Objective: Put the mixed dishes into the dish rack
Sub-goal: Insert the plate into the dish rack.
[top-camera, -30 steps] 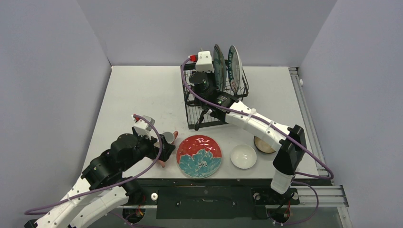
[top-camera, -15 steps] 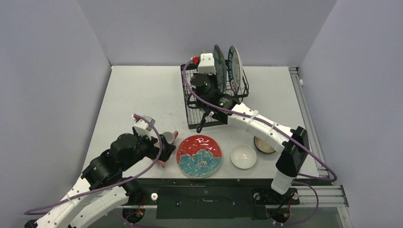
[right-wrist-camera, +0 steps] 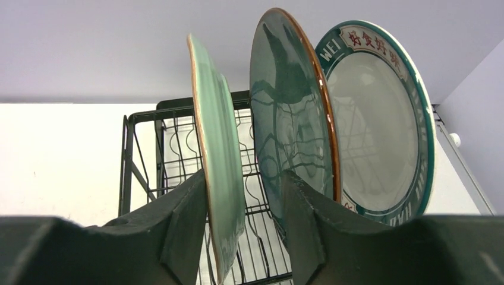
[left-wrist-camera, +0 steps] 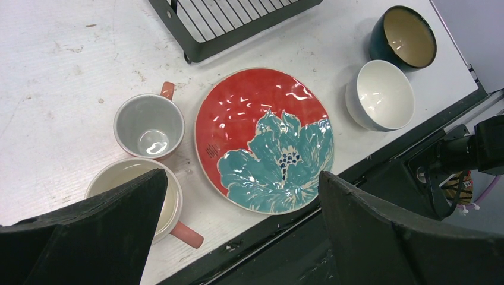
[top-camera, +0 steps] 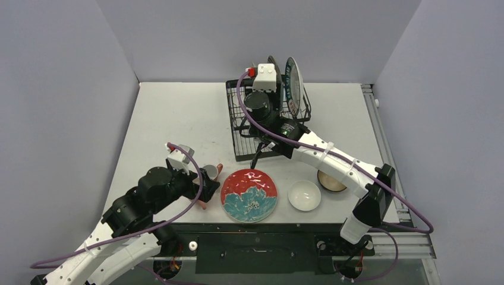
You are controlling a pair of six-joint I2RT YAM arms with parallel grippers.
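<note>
Since a second ago my right gripper [right-wrist-camera: 243,178] has travelled to the right and a little up over the dish rack [top-camera: 243,145], and its jaws have come apart. They now stand open around a pale green plate [right-wrist-camera: 217,148], which is upright in its slot, close by my left finger with a clear gap on its right. Just beyond my right finger stand the teal plate [right-wrist-camera: 291,107] and the lettered plate [right-wrist-camera: 380,119]. My left gripper [left-wrist-camera: 242,178] has not moved: jaws wide, hovering over the red plate [left-wrist-camera: 261,136], with two mugs [left-wrist-camera: 148,126] by its left finger.
</note>
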